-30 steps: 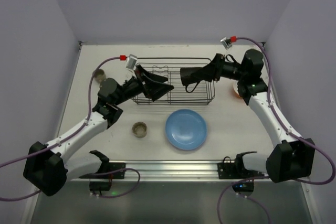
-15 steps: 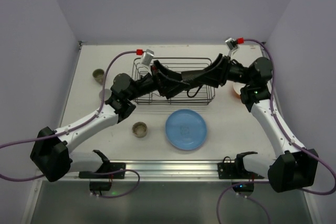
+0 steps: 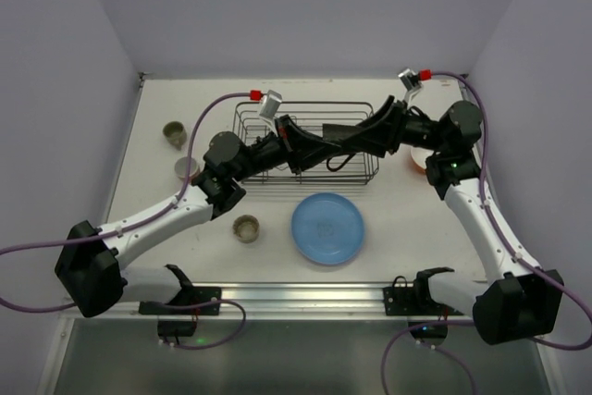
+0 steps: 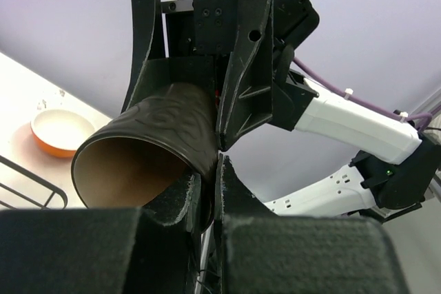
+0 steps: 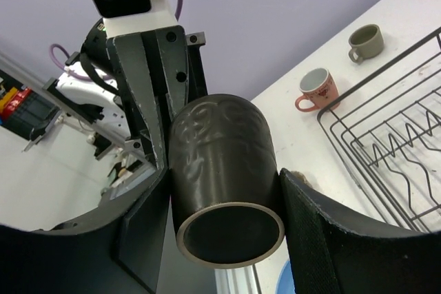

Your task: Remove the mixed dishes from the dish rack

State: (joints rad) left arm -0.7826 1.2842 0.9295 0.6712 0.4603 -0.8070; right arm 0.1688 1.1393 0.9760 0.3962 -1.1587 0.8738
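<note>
Contact between the two arms is what has changed. A second ago the left fingertips were a small gap short of the cup in the right fingers, already near the middle of the dish rack (image 3: 363, 162). Now they meet tip to tip above its middle.

The dark brown cup (image 5: 222, 163) lies on its side between the right fingers (image 5: 324, 239), which clasp its body from both flanks. Its open mouth faces the left fingers (image 4: 176, 201). These are drawn in to a thin slit with the rim wall running into it, so they look pinched on that wall.

This reads as a handover from right to left, with the cup clear of the rack. The right fingers would have to let go before the left can carry it off.

To the left of the meeting fingertips, the olive-grey cup (image 3: 174, 133), pink cup (image 3: 186, 167) and beige cup (image 3: 246, 227) stand on the table (image 3: 407, 228). The blue plate (image 3: 327, 228) lies nearer the bases, and the orange bowl (image 4: 60, 132) sits to the right of the right fingers.
</note>
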